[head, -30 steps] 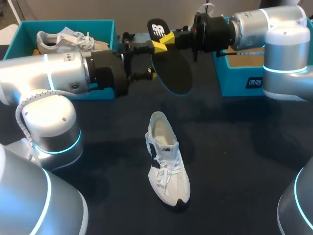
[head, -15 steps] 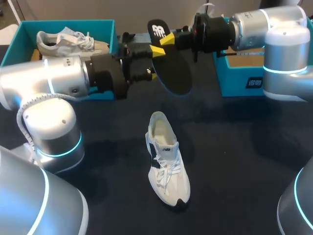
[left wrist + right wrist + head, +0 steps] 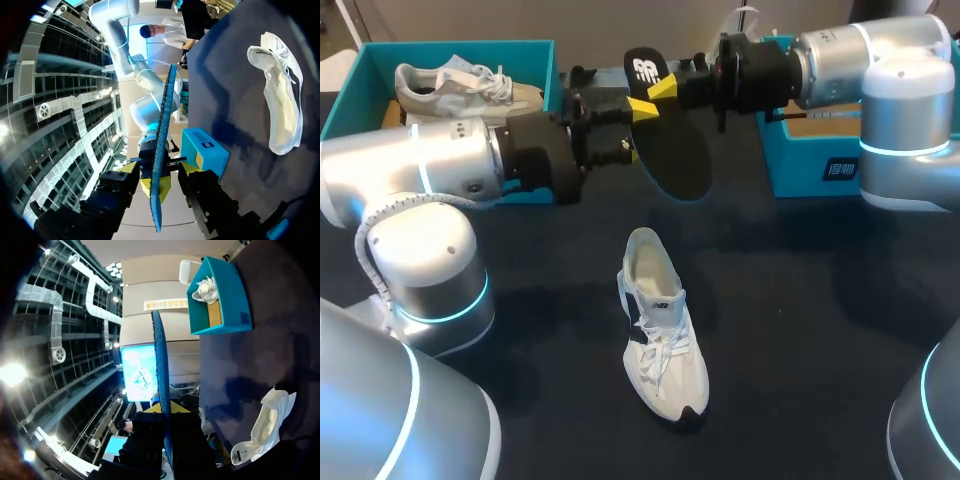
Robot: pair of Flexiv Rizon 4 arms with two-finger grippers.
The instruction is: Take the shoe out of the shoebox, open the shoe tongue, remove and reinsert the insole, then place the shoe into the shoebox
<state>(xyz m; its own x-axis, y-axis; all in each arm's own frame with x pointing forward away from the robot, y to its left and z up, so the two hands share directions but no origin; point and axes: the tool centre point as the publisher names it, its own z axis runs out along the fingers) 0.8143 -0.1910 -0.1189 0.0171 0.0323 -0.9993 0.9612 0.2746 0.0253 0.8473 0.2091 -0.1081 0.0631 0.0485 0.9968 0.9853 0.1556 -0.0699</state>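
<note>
Insole [image 3: 675, 150], black flat foam with a bluish underside, hangs in the air beyond the heel end of the white lace-up mesh shoe [image 3: 660, 320]. Your right gripper [image 3: 660, 88] is clamped on it near its heel end, with a yellow tip pressed to each face. Your left gripper [image 3: 625, 125] sits just beside, fingers spread. The insole's edge passes between them with no clear contact, so only the right one holds it.

Key relation: the shoe stands on its sole on the dark table [image 3: 800, 330]. Its long axis runs from the heel opening, nearest the insole, to the toe, farthest from it. The insole's long axis runs roughly the same way, broad toe end toward the shoe's opening and heel end away. The two are well apart. Reinsertion looks like the step in hand, so you would bring that toe end down into the opening. The left gripper looks slightly nearer the shoe.

A teal cardboard shoebox [image 3: 800, 170] stands beyond the shoe on your right arm's side. A second teal box [image 3: 470, 45], beyond it on your left arm's side, holds a grey-white sneaker [image 3: 460, 85].

Print: white logo on the insole's heel end, dark logo on the shoe's side, white mark on the shoebox wall. None transcribed.
</note>
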